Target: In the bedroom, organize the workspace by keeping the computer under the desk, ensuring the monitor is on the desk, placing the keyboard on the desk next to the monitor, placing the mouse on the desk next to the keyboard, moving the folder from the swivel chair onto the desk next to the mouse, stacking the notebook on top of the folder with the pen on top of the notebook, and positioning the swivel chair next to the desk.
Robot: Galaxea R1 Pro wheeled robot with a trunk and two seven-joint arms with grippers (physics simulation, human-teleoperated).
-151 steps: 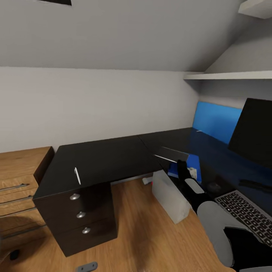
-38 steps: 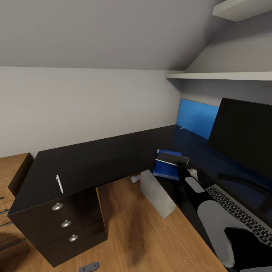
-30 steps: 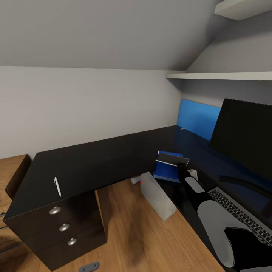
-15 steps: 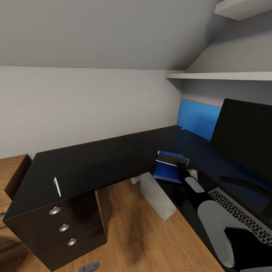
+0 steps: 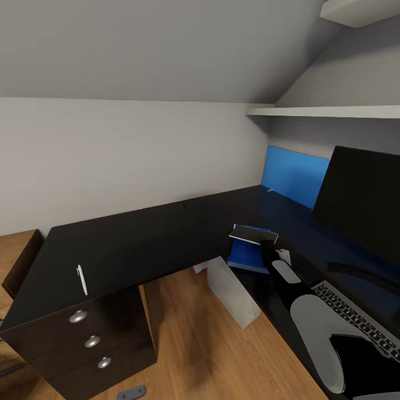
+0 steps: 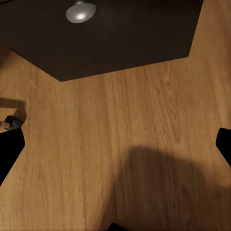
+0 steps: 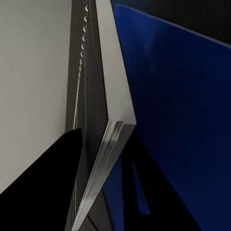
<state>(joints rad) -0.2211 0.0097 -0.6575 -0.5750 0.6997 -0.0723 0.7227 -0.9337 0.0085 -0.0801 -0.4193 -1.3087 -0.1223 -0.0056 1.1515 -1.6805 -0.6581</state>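
Note:
On the black desk [image 5: 128, 244] lies the blue folder [image 5: 244, 256] [image 7: 183, 110], near the inner corner. My right gripper [image 5: 268, 244] [image 7: 94, 159] is shut on the thin black notebook [image 5: 253, 235] [image 7: 109, 139] and holds it just over the folder; I cannot tell if they touch. The white pen [image 5: 81, 279] lies on the desk's left wing above the drawers. The monitor [image 5: 364, 200] and keyboard [image 5: 355, 311] stand on the right wing. The pale computer [image 5: 233, 291] sits on the floor under the desk. My left gripper [image 6: 115, 149] is open over the wood floor. The mouse is out of view, but a wheel of the swivel chair shows.
Three drawers with silver knobs [image 5: 92, 341] [image 6: 81, 10] close off the desk's left end. A wooden chest [image 5: 15, 258] stands further left. A blue panel [image 5: 294, 176] leans on the back wall under a shelf [image 5: 328, 111]. Wood floor [image 5: 189, 344] lies in front.
The head view has shifted a little, so the desk and pen sit slightly further left. The notebook stays in the right gripper over the folder.

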